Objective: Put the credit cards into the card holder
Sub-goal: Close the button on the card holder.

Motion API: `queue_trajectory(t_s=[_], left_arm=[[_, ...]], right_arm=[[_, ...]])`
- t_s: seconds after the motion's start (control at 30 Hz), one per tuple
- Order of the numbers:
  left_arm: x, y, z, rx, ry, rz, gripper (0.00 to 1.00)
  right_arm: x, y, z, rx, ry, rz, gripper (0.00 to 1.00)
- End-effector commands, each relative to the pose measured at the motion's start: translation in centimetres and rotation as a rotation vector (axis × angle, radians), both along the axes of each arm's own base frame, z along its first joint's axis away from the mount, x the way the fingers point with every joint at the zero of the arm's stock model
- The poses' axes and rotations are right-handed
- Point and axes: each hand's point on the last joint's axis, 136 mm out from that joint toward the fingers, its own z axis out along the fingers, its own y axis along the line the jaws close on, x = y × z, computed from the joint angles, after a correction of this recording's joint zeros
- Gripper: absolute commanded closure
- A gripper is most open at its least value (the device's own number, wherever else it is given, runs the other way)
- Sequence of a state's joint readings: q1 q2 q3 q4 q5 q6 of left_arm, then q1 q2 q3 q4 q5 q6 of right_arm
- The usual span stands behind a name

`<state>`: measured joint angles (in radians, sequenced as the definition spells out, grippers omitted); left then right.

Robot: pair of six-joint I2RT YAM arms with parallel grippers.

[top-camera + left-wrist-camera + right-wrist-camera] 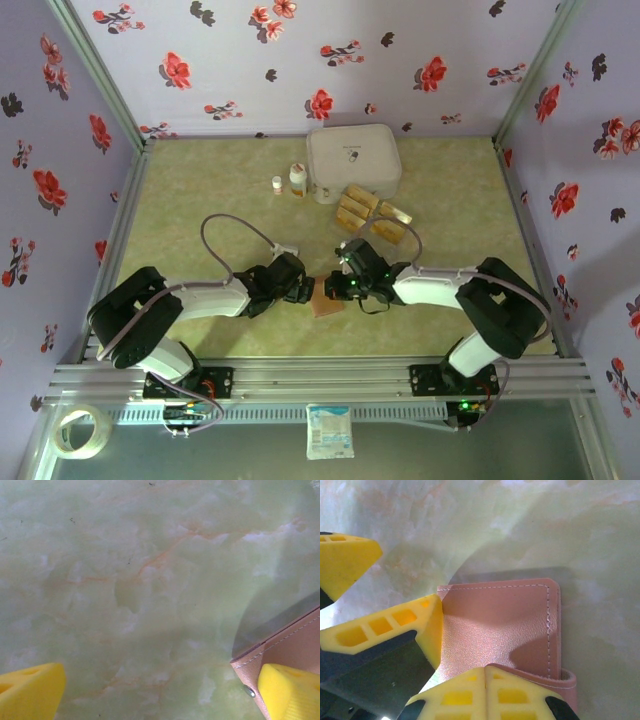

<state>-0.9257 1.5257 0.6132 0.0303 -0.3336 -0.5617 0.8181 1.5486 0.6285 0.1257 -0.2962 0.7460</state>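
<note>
Between the left gripper point(162, 675) (gaping wide, one finger over a corner) and the right gripper point(485, 680), which is sitting closed at its edge, the card holder point(505, 625) is lying flat.

The credit cards point(372, 212) lie behind the card holder point(326, 297), just before the case point(353, 160).

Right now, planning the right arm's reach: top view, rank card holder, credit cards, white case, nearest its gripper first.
1. card holder, at the tips of the right gripper
2. credit cards, farther back, slightly right
3. white case, farthest, centre back
</note>
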Motion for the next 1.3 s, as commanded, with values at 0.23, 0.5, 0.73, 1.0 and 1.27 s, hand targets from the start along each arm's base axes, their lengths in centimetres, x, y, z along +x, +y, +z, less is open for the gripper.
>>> queue_trajectory(t_s=[0.23, 0.5, 0.73, 1.0, 1.27], left_arm=[[-0.9, 1.0, -1.5, 0.079, 0.037, -0.015, 0.0], [-0.8, 0.9, -1.1, 0.081, 0.032, -0.016, 0.0], [-0.4, 0.6, -0.9, 0.09, 0.021, -0.024, 0.0], [1.2, -0.2, 0.7, 0.082, -0.014, -0.017, 0.0], [5.8, -1.0, 6.4, 0.059, -0.106, -0.009, 0.0]], right_arm=[[-3.6, -3.9, -5.9, -0.138, 0.154, -0.06, 1.0], [-3.1, -3.5, -5.3, -0.131, 0.144, -0.061, 1.0], [-2.5, -3.1, -4.5, -0.124, 0.128, -0.063, 0.88], [-0.9, -2.5, -1.1, -0.125, 0.05, -0.05, 0.46], [1.7, -3.9, 6.0, -0.14, -0.101, -0.072, 0.01]])
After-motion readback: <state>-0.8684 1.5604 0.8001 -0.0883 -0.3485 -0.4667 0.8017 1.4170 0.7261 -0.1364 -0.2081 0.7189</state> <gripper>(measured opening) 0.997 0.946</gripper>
